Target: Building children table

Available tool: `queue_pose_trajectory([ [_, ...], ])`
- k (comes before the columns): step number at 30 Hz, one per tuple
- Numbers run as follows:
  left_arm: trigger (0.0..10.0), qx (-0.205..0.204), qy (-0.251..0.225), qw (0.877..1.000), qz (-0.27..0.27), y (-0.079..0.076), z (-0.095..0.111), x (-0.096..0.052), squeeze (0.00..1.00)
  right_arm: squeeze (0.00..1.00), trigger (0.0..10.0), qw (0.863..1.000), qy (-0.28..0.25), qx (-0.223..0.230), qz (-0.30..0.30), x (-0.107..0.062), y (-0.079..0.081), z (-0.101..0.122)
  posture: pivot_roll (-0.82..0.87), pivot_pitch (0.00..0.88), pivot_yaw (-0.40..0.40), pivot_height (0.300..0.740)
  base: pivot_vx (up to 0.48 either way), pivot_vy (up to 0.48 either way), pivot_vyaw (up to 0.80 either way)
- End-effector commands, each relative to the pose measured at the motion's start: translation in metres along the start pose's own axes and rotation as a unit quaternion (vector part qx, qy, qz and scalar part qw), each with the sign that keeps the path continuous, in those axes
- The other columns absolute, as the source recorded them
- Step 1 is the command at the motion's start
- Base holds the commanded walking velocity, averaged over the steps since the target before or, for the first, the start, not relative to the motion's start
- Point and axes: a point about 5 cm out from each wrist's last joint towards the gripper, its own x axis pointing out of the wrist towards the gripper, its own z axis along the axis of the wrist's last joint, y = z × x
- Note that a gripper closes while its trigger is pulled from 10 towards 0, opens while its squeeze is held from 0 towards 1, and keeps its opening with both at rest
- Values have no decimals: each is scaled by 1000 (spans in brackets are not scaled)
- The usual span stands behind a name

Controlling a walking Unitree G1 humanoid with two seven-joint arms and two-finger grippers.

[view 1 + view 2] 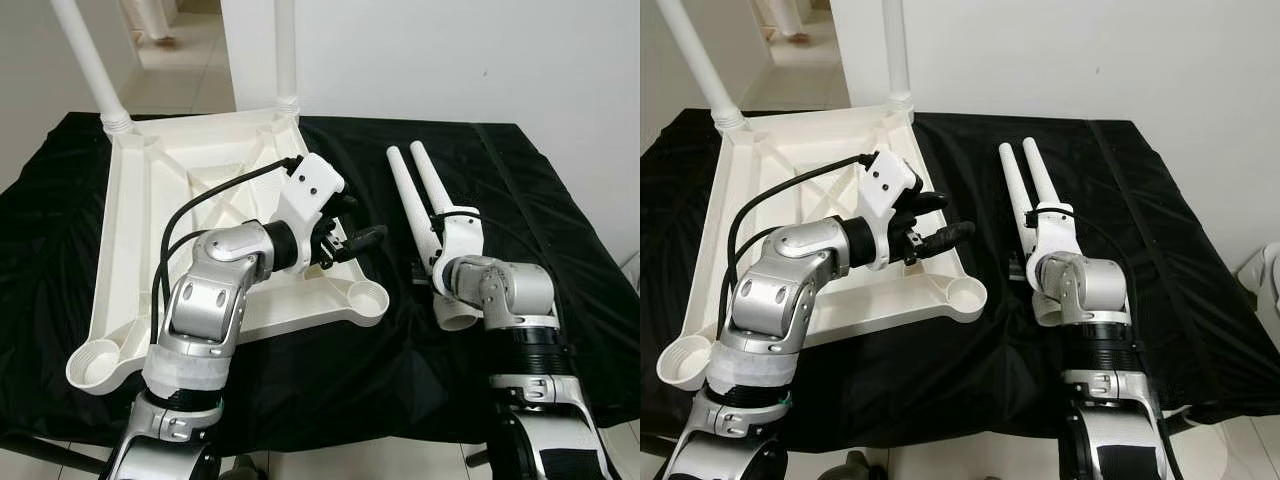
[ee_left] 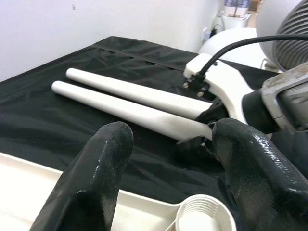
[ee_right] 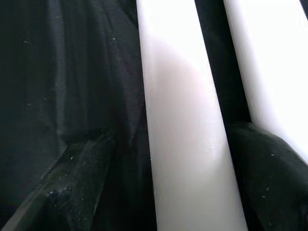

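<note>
A black cloth (image 1: 540, 230) covers the table against a plain white wall, with a tiled floor running off behind. In the left eye view, the white plastic children's tabletop (image 1: 150, 200) lies upside down on the cloth, ribbed underside up; two white tube legs, one at each far corner socket (image 1: 88, 60) (image 1: 285, 50), already stand upright, while the near corner sockets (image 1: 368, 297) (image 1: 92, 362) sit bare, so I judge the build about half done. Two more loose white plastic legs (image 1: 410, 195) lie side by side on the cloth, well apart from the tabletop on its right. The left pincer (image 1: 345, 235) hovers over the tabletop's right edge, fingers spread and holding nothing. In the right eye view, the right pincer (image 1: 1025, 262) is down at the near end of the loose legs, largely hidden by its own wrist. In the left wrist view, the two black fingers (image 2: 96, 178) stand wide apart, framing the loose legs and the threaded near-right socket below. In the right wrist view, black fingers (image 3: 72, 183) straddle one white leg with a clear gap on one side, so whether they grip it I cannot tell. Left to do, by my reading: fit both remaining legs, then turn the piece upright. No brand, label or writing is readable anywhere.
</note>
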Motion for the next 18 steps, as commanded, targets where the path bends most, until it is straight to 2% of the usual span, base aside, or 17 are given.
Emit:
queue_pose_trajectory([
  [1,10000,2,1,994,107,12,1,2,0,0,10000,998,65,-2,5,9,-1,-22,45,55,-1,740,0,0,0],
  [7,10000,6,-6,994,109,12,5,6,0,0,9961,992,119,-21,42,13,5,-38,47,57,-2,740,0,0,0],
  [8,10000,6,-7,994,110,12,5,6,0,0,0,991,125,-23,51,14,7,-40,48,57,-3,740,0,0,0],
  [13,10000,7,-8,993,114,14,6,6,0,0,0,988,135,-28,69,13,11,-41,52,57,-7,740,0,0,0],
  [18,10000,7,-10,993,120,16,7,6,0,0,0,988,126,-24,86,13,16,-32,55,55,-10,740,0,0,0],
])
